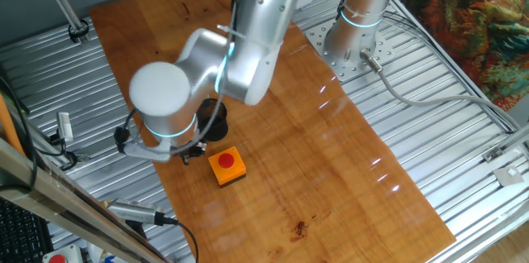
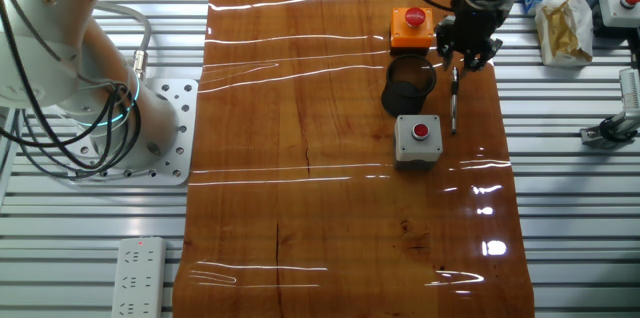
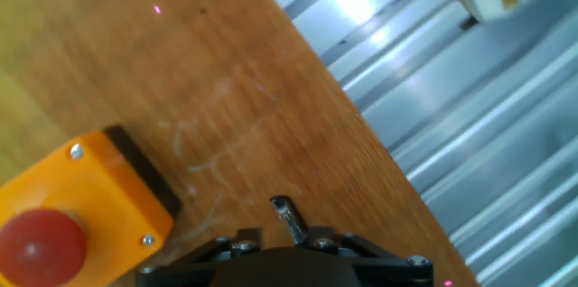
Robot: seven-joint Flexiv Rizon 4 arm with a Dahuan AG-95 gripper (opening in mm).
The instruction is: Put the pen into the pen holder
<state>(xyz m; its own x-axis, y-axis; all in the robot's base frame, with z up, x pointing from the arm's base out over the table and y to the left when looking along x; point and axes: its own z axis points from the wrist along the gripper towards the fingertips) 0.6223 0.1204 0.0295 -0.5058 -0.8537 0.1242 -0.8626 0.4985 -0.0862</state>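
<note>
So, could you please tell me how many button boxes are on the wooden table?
2: an orange box at the far end beside the gripper, and a grey box just past the black cup. Others may be hidden.

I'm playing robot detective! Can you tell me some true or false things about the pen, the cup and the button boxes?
1. The pen is already inside the pen holder. False: it is outside, beside it, under the tool.
2. The orange box has a red button. True.
3. The pen holder lies tipped over. False: it stands upright, opening up.
4. A grey box with a red button sits on the wooden table. True.
</note>
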